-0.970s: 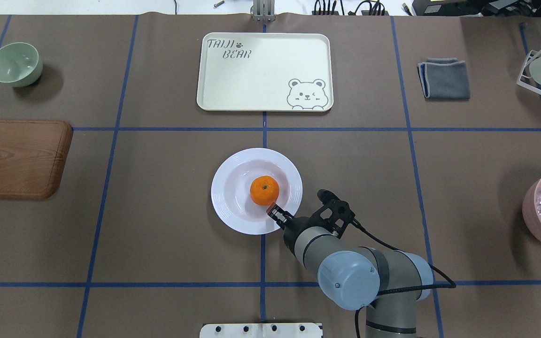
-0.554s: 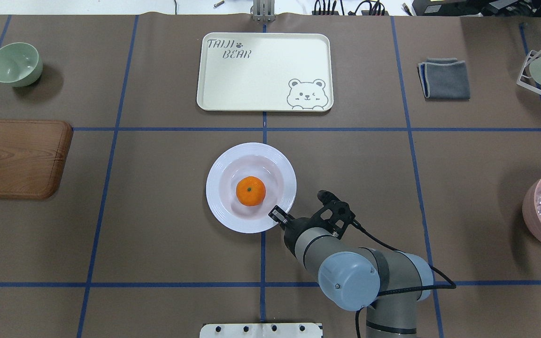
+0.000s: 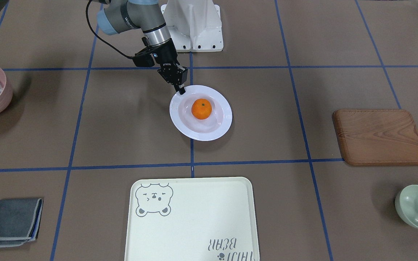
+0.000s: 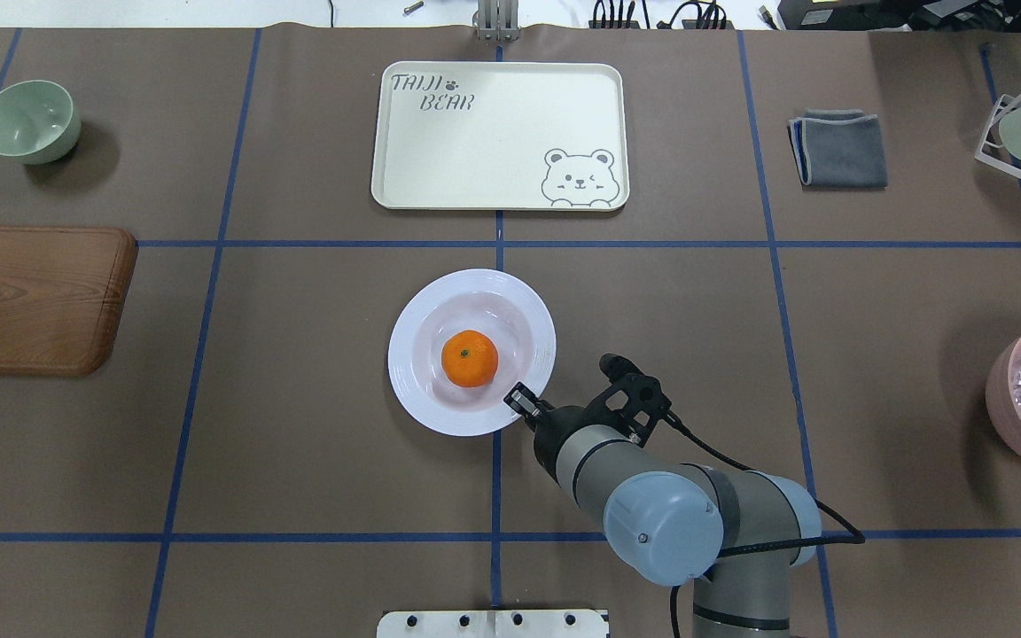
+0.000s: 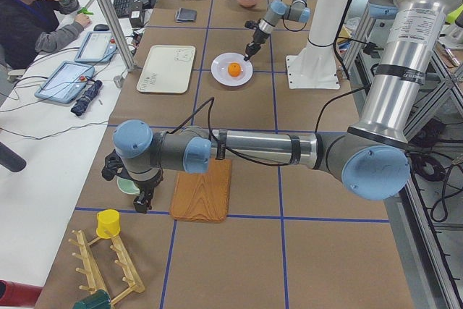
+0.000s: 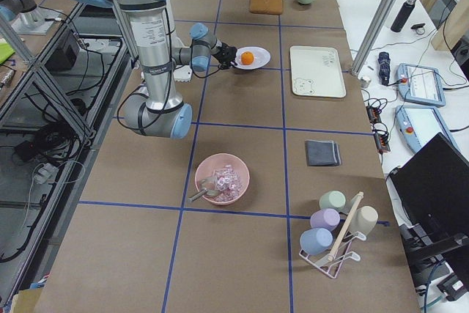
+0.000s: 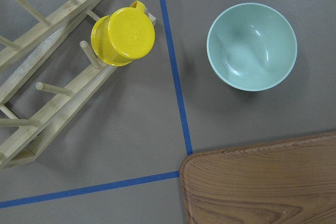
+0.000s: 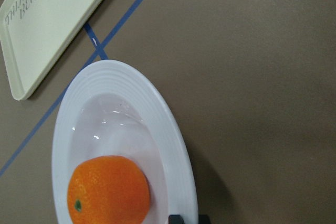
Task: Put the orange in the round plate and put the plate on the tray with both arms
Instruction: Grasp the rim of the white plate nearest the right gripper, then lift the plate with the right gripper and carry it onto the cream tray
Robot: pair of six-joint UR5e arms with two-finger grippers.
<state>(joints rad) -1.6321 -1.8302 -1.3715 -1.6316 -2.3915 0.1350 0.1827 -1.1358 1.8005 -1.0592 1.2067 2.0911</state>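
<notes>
From the front, we see the right gripper (image 3: 181, 90) clamped on the rim of the round plate (image 3: 200, 136), the orange (image 3: 201, 108) in its centre. Overhead, the tray (image 4: 493, 133) lies well apart. Side-on, we cannot tell whether the left gripper (image 5: 143, 204) is open.

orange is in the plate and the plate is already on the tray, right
Not quite. The orange is in the plate, but the plate stands on the table, short of the tray. The overhead view shows it.
</notes>
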